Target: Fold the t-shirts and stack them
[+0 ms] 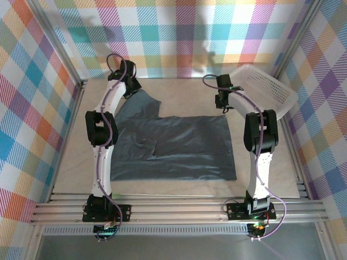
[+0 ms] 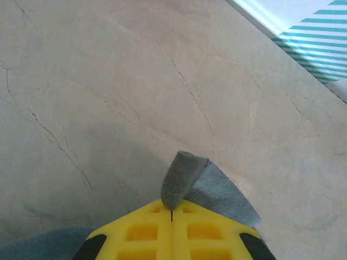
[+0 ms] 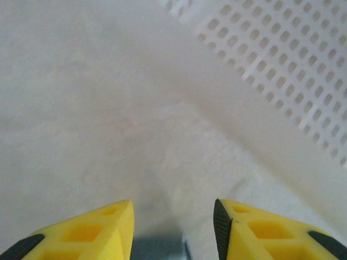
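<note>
Though near basket (image 1: 269,88), t-shirt (image 1: 173,147) on table (image 1: 283,174)

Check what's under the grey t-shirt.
The t-shirt lies spread on the marbled table. The left gripper pinches a fold of cloth at its far corner. Whatever lies beneath the cloth is covered.

Seen from above, the left arm (image 1: 102,135) lies across the left side of the dark slate-grey soft cloth t-shirt (image 1: 179,146) and covers that edge. At the left wrist, the yellow left pincer (image 2: 172,215) hides most of the cloth it pinches, which the bottom edge cuts off. The right wrist's view is hazy, and the white perforated plastic basket (image 3: 282,70) runs off its top and right.
</note>
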